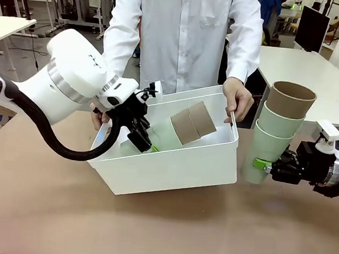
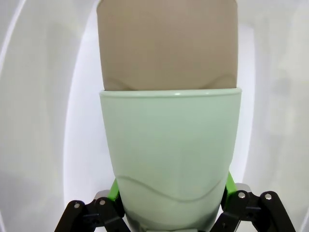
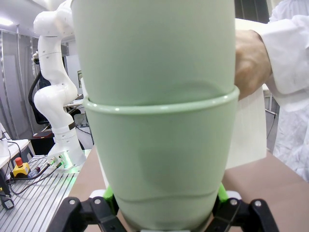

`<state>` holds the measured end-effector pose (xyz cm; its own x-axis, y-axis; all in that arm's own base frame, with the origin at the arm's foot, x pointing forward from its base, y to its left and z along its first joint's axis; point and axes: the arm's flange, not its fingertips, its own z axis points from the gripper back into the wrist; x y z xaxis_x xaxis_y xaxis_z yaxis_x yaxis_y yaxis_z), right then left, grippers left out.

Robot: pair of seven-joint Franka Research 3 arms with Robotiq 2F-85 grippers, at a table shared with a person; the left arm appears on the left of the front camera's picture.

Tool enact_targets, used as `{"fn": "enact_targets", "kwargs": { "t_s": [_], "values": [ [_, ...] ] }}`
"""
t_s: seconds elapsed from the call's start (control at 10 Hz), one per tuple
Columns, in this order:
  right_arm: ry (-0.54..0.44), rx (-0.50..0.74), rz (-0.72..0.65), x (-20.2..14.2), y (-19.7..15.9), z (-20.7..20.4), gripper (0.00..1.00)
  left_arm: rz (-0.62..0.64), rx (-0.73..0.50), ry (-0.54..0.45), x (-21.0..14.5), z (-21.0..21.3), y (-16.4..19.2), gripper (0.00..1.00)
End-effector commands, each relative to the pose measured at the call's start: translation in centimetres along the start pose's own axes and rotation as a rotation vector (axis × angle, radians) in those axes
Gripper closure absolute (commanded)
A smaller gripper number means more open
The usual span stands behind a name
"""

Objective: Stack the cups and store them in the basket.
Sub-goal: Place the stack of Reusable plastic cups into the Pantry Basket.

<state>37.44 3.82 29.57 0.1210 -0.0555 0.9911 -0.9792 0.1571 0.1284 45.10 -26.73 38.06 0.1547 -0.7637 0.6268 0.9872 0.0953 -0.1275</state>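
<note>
The white basket (image 1: 172, 169) sits mid-table, tipped toward me by the person's hands (image 1: 238, 99) on its rim. Inside it, a stack of cups lies on a slant: a mint cup (image 1: 163, 135) with two tan cups (image 1: 192, 123) nested in it. My left gripper (image 1: 145, 138) is shut on that mint cup (image 2: 171, 159), green pads on both sides, with a tan cup (image 2: 169, 43) sticking out of it. To the right of the basket, my right gripper (image 1: 261, 165) is shut on the bottom mint cup (image 1: 265, 150) of an upright stack topped by a tan cup (image 1: 290, 99). The right wrist view shows the two mint cups (image 3: 159, 154) nested.
The person in a white coat stands at the far side, with the other hand (image 1: 96, 119) on the basket's left rim. A hand (image 3: 251, 63) and the basket wall (image 3: 248, 130) lie close behind my right stack. Brown tabletop (image 1: 148, 232) stretches in front.
</note>
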Motion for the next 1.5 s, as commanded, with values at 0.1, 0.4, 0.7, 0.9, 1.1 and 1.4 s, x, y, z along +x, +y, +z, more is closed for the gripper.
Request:
{"fn": "enact_targets", "kwargs": {
  "t_s": [0.1,0.4,0.7,0.9,1.1,1.4],
  "values": [
    [-0.005,-0.003,0.014,0.5,0.0,-0.1,0.15,0.003,-0.008,0.059,1.3,-1.6,0.1,0.15],
    [-0.005,-0.003,0.014,0.5,0.0,-0.1,0.15,-0.04,-0.027,0.1,0.9,-3.6,-0.8,0.15],
    [-0.005,-0.003,0.014,0.5,0.0,-0.1,0.15,-0.048,-0.01,0.138,0.8,-4.3,-0.6,0.15],
    [-0.005,-0.003,0.014,0.5,0.0,-0.1,0.15,-0.093,-0.007,0.117,1.0,-4.3,-0.7,0.0],
    [-0.005,-0.003,0.014,0.5,0.0,-0.1,0.15,-0.101,-0.023,0.107,1.5,-3.2,-1.0,0.0],
    [-0.005,-0.003,0.014,0.5,0.0,-0.1,0.15,-0.079,-0.047,0.087,2.2,0.4,-1.9,0.0]
  ]
}}
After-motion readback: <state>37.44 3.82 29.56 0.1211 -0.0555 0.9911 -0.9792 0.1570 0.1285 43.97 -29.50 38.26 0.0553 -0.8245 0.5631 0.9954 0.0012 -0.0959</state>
